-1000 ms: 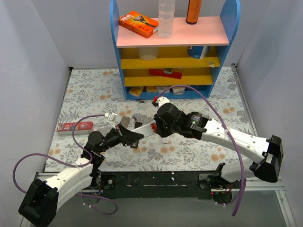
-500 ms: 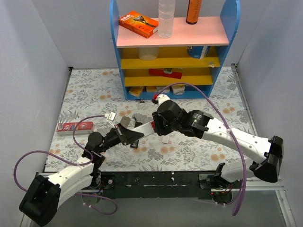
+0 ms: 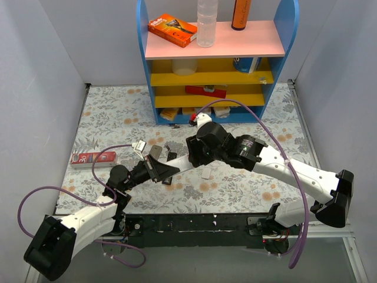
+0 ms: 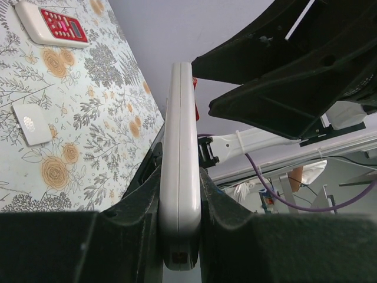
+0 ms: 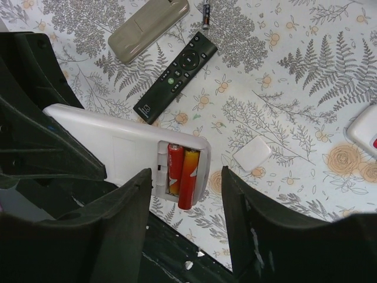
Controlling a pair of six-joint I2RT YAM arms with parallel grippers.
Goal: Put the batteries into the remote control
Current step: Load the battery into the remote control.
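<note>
Wide view first: the floral bench (image 3: 259, 112) with the blue shelf unit (image 3: 141, 59) at its far edge. On the unit's pink top stand an orange box (image 3: 172, 29), a clear bottle (image 3: 207, 23) and an orange bottle (image 3: 241, 15); none of their print can be read. The right arm (image 3: 283, 165) reaches in from the right, bent at the elbow, wrist angled down and left to mid-bench. The left arm (image 3: 88, 218) lies low and stretches up and right to meet it.

Left fingers (image 4: 150, 200) are clamped on both flat sides of the remote control (image 4: 179, 147), gripping it near one end and holding it off the bench. Right fingers (image 5: 138, 200) stand apart with nothing between them, poised over the remote's open end.

A flat red box (image 3: 93, 158) lies at the left of the bench, white lettering too small to make out. Below the right wrist lie a black remote (image 5: 175, 76), its small white logo illegible, and beside it a grey remote (image 5: 147, 23). A white remote with red buttons (image 4: 52, 23) rests further off. A small white cover (image 5: 252, 154) sits alone on the bench, near the remote control.

Now the compartment: open, with two red-orange batteries (image 5: 182, 171) side by side inside, the lighter one's end appearing to poke past the rim. One loose battery (image 5: 205, 15) lies just beside the grey remote.
</note>
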